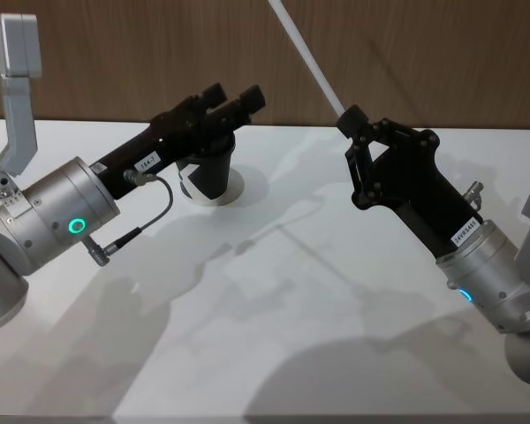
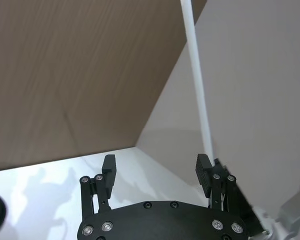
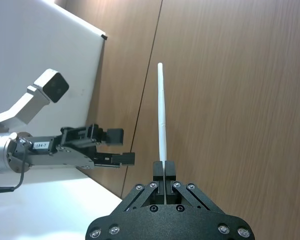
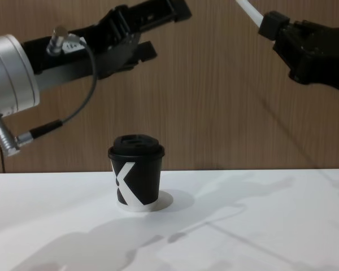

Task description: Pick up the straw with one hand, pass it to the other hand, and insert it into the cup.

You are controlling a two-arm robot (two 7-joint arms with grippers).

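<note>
White table [image 1: 318, 300]. Left gripper [image 1: 236, 97], on the green-lit arm, hangs above the cup [image 4: 137, 176], jaws spread, nothing between them. Right gripper [image 1: 350, 120], on the blue-lit arm, is raised right of the cup, well apart, clamped on the straw's lower end. Cup upright, lid on. Straw [image 1: 305, 55] is off the table, slanting up toward the cup's side.
</note>
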